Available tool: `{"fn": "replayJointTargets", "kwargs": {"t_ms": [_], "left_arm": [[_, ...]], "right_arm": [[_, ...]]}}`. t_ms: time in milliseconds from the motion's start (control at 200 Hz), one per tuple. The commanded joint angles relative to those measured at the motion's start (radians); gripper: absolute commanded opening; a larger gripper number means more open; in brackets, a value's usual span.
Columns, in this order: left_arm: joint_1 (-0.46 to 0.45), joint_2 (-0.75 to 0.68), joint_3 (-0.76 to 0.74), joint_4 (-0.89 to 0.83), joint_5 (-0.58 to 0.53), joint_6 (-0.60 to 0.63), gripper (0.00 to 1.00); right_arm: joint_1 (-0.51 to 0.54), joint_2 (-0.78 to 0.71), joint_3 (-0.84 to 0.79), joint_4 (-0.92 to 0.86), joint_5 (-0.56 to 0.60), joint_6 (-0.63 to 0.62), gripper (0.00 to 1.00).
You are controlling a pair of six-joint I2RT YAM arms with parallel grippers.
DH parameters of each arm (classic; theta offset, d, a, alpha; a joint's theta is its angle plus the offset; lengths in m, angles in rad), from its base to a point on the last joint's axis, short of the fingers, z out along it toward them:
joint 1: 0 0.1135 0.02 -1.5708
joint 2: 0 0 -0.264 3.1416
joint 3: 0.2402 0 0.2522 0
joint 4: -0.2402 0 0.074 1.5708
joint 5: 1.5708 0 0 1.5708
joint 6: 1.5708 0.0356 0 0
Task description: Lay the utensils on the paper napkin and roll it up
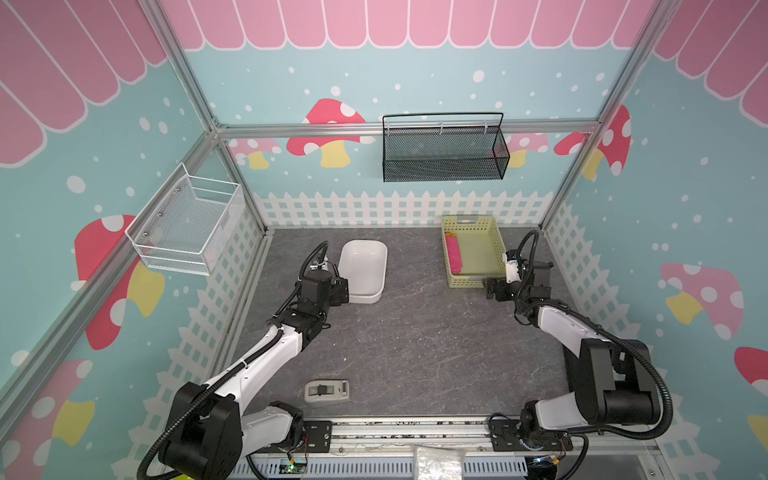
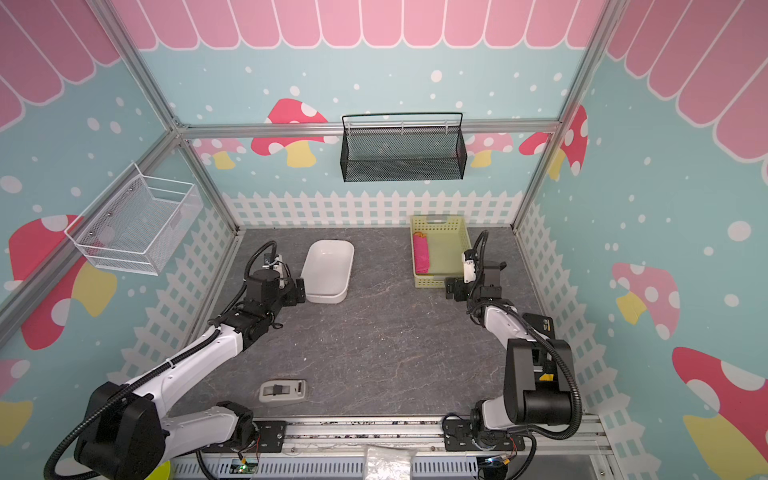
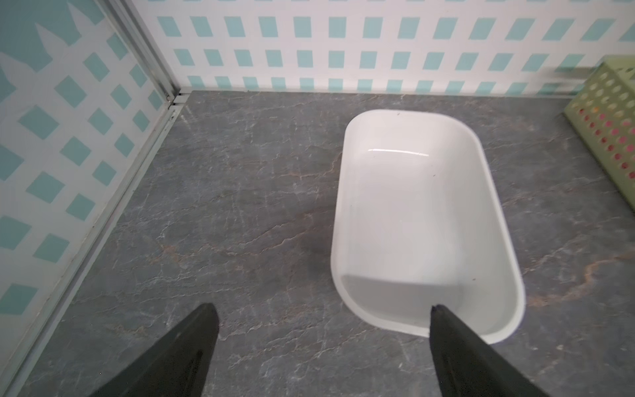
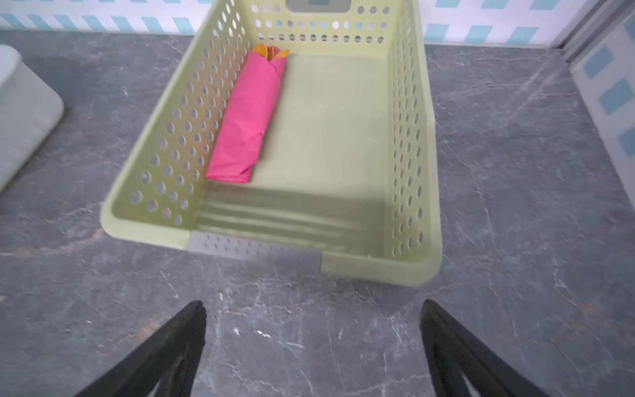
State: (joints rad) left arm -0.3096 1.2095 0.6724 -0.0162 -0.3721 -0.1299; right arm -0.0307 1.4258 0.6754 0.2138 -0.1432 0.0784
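Both grippers have their jaws spread wide with nothing between them. The left gripper [image 3: 323,307] hangs well above the table at the near end of a white tub [image 3: 412,213]. From its wrist camera one black finger [image 3: 457,343] overlaps the tub's near rim, though it does not touch. The tub has nothing in it. The right gripper [image 4: 312,302] sits over bare grey table [image 4: 515,206], just in front of the near short wall of a pale green perforated basket [image 4: 378,268], apart from it. Inside that basket lies the paper napkin [image 4: 245,117], bright pink and already rolled into a snug bundle. It is laid lengthwise against the basket's holed side wall, on the side towards the tub. The utensils [image 4: 271,52] are wrapped inside it. Only their orange tips poke out of the far end of the roll, near the back wall, and I cannot make out which tip is fork and which is spoon. In both top views the roll shows as a pink strip along the basket's left inner side [image 1: 453,253] [image 2: 420,253], with the tub [image 1: 363,270] well apart on the left half of the table. A small pale grey gadget [image 1: 327,391] lies alone near the front edge. A black mesh basket [image 1: 444,153] hangs on the back wall, and a white wire basket [image 1: 187,224] hangs on the left wall.
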Motion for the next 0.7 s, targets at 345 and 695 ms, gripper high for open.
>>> {"fn": "replayJointTargets", "kwargs": {"t_ms": [345,695], "left_arm": [[0.158,0.191,-0.233,0.724,-0.012,0.163,0.98],[0.270,0.325,-0.272,0.873,0.210,0.095,0.99]], "right_arm": [[0.003,0.061,-0.342,0.830,0.299,-0.007,1.00],[0.003,0.100,-0.493,1.144,0.219,-0.046,0.99]]}}
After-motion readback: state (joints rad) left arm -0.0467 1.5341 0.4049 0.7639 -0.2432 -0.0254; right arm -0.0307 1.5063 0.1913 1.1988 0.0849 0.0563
